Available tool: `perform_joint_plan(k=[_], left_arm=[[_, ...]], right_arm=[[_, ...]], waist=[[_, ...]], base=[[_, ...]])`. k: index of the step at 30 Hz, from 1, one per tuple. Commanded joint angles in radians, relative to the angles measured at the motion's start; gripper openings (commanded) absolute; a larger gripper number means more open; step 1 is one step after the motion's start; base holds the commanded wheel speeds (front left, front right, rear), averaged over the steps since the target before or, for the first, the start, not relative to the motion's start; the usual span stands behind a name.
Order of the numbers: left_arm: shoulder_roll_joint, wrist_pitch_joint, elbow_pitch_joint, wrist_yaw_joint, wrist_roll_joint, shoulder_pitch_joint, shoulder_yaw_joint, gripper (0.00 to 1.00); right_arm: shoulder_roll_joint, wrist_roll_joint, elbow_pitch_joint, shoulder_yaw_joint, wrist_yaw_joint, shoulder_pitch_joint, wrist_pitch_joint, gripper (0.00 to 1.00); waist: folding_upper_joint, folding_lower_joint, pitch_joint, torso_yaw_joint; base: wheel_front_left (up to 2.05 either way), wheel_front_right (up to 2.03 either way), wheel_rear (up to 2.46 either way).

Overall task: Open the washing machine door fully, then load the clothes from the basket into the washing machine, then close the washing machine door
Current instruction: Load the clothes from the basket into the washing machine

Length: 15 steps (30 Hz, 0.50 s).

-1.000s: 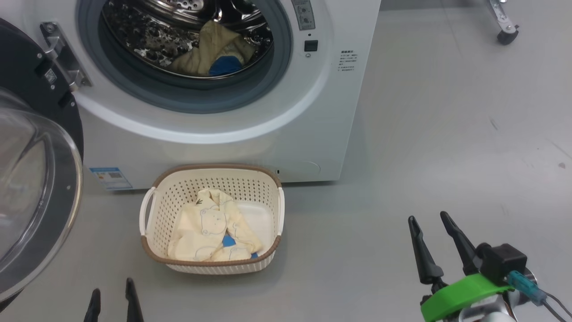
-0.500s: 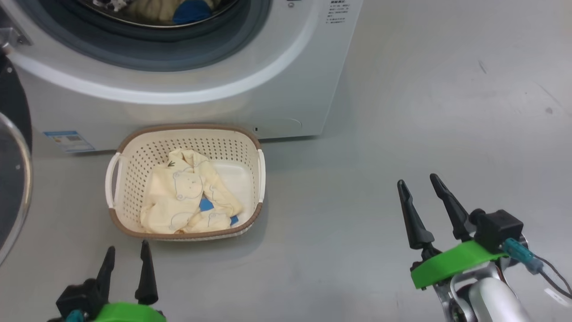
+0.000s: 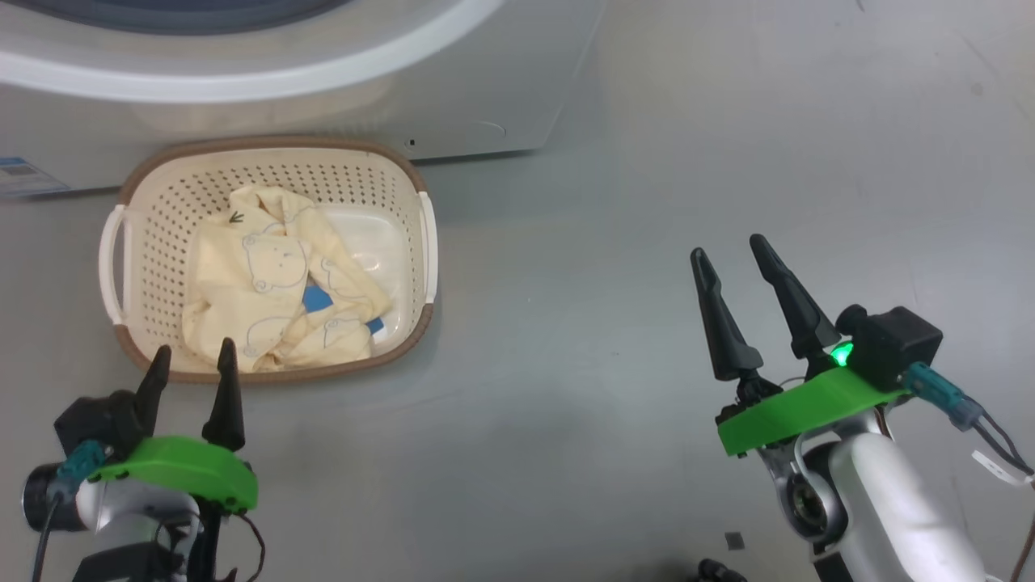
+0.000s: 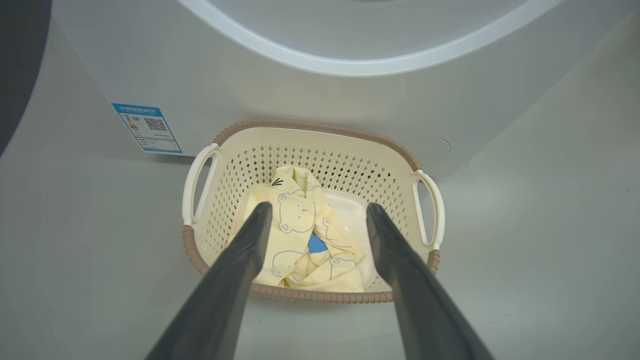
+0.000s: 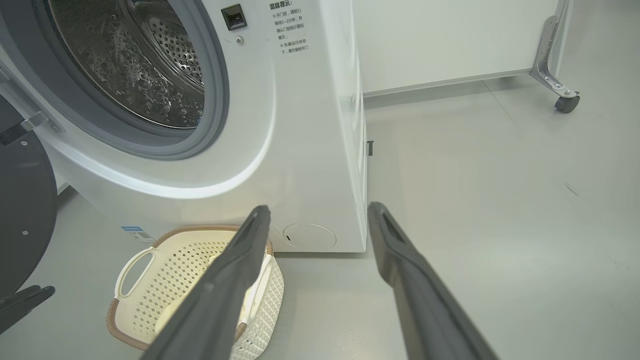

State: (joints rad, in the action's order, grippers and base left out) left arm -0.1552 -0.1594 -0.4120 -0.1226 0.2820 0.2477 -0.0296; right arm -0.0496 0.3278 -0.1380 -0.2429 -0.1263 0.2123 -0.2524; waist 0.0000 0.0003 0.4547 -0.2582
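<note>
View: my head has tipped down over the last second. The washer (image 3: 323, 105) opening has slid off the top of the head view. That is the camera moving, not the things.
Basket (image 3: 267, 145): on the floor, just in front of the washer.
Clothes (image 3: 259, 283): one cream piece with a blue patch, lying in the basket, untouched.
Left tool (image 3: 194, 349): spread and empty. It has come down and closed in on the basket, with its tips now over the near rim.
Right tool (image 3: 728, 246): spread and empty, over bare floor well right of the basket, much as before.
Door (image 5: 20, 210): swung open at the washer's left.
Meaning: the opening step looks done, and I judge I am lining up a pick from the basket.
Next: lower the left tool onto a fold, clear of the perforated wall.
</note>
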Motion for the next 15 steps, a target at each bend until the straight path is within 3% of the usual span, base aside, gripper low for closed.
perform_joint_plan(k=[1, 15], left_arm=[[-0.033, 0.018, 0.018, 0.001, 0.003, 0.021, 0.032, 1.00], [-0.061, 0.160, -0.046, 0.012, -0.003, 0.243, -0.007, 1.00]], right_arm=[[-0.001, 0.009, 0.032, -0.023, -0.004, 0.020, -0.009, 1.00], [-0.001, 0.026, 0.042, -0.062, -0.004, 0.119, -0.009, 1.00]], waist=[[0.0000, -0.0003, 0.045, -0.018], [0.0000, -0.0003, 0.228, -0.033]], base=[[0.00, 0.00, 0.00], [0.00, 0.00, 0.00]])
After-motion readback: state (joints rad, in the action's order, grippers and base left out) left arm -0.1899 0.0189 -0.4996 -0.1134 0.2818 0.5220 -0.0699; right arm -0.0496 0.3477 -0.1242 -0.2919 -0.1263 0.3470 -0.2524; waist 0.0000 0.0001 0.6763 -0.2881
